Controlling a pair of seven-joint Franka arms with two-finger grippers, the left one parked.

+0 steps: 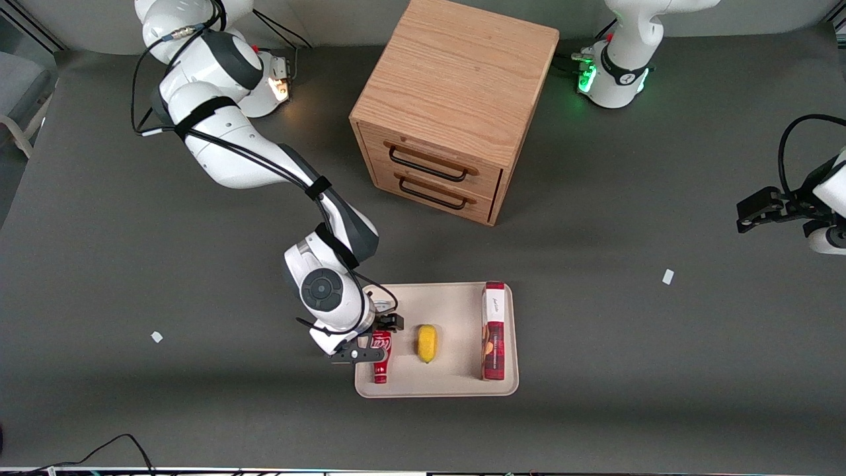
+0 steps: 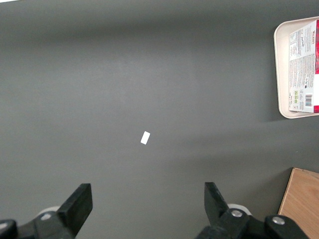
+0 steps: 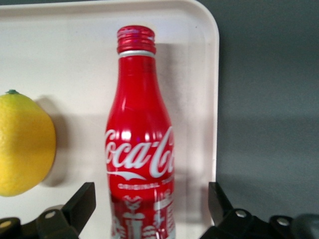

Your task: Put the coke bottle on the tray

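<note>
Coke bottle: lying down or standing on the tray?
Lying down: the coke bottle rests lengthwise on the tray, between the open gripper fingers.

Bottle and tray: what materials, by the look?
Bottle, between the open gripper's fingers: probably painted metal; glossy red with sharp highlights, though coated plastic is possible. Tray: matte cream, rounded rim, no glare; likely plastic or moulded fibre.

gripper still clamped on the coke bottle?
No. In the right wrist view the gripper is open, its fingers clear of the coke bottle, which lies on the tray beside the lemon.
</note>
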